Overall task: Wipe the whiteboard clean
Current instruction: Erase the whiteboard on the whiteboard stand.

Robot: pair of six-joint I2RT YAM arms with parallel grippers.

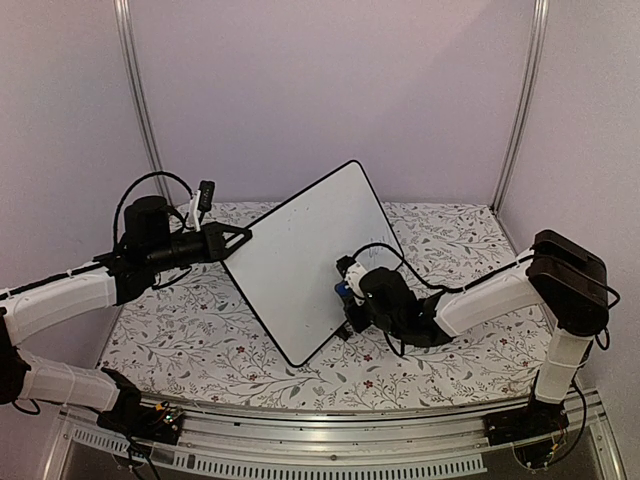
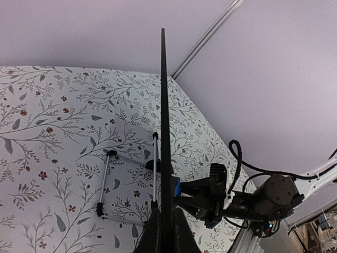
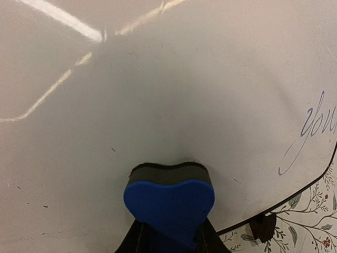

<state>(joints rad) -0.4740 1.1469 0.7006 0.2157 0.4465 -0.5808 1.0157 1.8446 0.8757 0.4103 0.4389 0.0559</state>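
The whiteboard stands over the middle of the surface, turned on its corner like a diamond. One corner points toward the far edge and the opposite one sits low toward the near edge; I cannot tell whether that low corner touches the flowered cloth. Its white face is turned toward the near right corner.

The left tool reaches in from the left edge and is clamped on the board's left corner, with its fingers together on the thin black frame. Seen from the left wrist, the board is edge-on, a narrow dark line rising straight up from between those fingers. A wire stand with black tips shows behind it, over the cloth.

The right tool comes from the right edge and is closed on a blue eraser. The eraser's dark felt side is pressed against the white face, near the board's lower right edge. To the right of the eraser, thin cursive handwriting runs close to the frame. A small black foot juts out below that edge.
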